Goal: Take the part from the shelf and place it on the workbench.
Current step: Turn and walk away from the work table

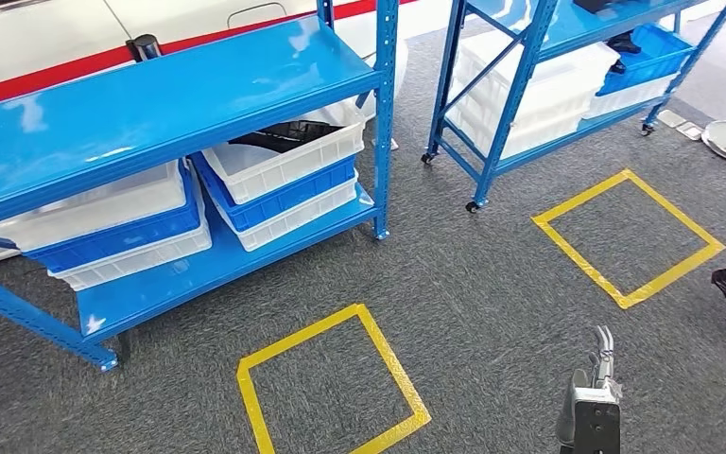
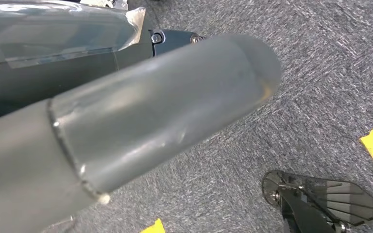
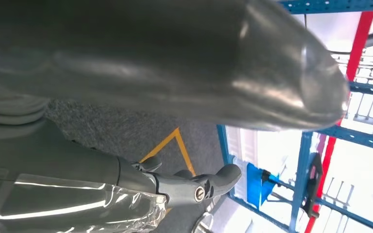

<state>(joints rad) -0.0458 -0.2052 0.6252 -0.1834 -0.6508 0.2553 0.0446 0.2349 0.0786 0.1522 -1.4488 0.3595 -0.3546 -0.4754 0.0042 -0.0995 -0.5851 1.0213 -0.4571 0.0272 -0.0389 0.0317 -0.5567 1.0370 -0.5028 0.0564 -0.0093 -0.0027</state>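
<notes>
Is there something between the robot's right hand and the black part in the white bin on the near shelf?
Nothing visible stands on the way. The right hand hangs low over grey carpet, and only open floor with a yellow tape square lies between it and the black part in the white bin on the near shelf.

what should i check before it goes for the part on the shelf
1. Part located: ok, a black part lies in the top white bin on the near blue shelf.
2. Right hand free: ok, it hangs low over the carpet, holding nothing.
3. Left hand free: cannot tell, the thumb hides the fingers.
4. Path to the shelf: ok, bare carpet with a yellow tape square ahead.
5. Clearance above the bin: not ok, the upper shelf board overhangs most of it.
6. Workbench located: cannot tell.
</notes>
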